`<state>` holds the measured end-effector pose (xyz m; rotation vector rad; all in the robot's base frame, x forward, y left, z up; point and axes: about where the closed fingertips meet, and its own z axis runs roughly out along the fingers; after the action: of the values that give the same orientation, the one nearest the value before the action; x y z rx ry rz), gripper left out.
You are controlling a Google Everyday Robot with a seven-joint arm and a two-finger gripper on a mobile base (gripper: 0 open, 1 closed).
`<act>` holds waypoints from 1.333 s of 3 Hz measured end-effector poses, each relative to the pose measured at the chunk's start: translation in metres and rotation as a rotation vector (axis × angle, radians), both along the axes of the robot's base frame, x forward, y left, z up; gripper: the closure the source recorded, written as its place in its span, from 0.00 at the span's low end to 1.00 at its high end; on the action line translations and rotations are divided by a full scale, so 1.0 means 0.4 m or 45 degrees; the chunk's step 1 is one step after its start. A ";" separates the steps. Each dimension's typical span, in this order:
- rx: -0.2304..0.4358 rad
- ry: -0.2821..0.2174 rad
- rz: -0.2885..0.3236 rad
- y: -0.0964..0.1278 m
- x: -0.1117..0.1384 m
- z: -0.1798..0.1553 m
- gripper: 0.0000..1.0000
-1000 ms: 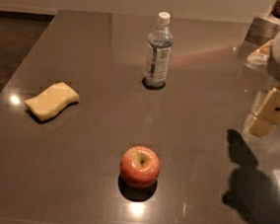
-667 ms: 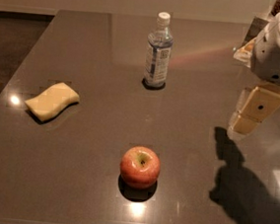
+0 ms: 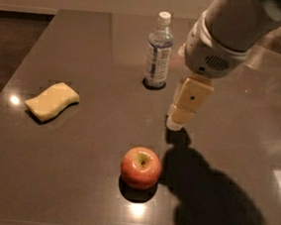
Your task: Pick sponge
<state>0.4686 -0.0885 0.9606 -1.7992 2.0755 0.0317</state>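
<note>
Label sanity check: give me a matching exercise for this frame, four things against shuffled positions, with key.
1 sponge
2 bottle
3 apple
4 gripper

A nearest the table's front edge
B left side, lying flat
C over the table, just right of the bottle
D far middle, upright

Pairs: 1-B, 2-D, 3-A, 4-C

Dark glossy table [image 3: 64, 177]. On it: pale yellow sponge [image 3: 52, 101] lying flat at left; red apple [image 3: 140, 167] near, centre; water bottle [image 3: 159, 51] upright, far centre. All well apart. Gripper [image 3: 178, 120] low over the table, between bottle and apple.
</note>
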 end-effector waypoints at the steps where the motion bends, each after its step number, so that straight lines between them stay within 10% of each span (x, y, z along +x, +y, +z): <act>1: 0.111 0.096 0.078 0.177 0.063 -0.038 0.00; 4: 0.154 0.220 0.241 0.576 0.155 -0.181 0.00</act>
<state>0.5304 0.1419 0.8882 -1.9709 1.9607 0.3690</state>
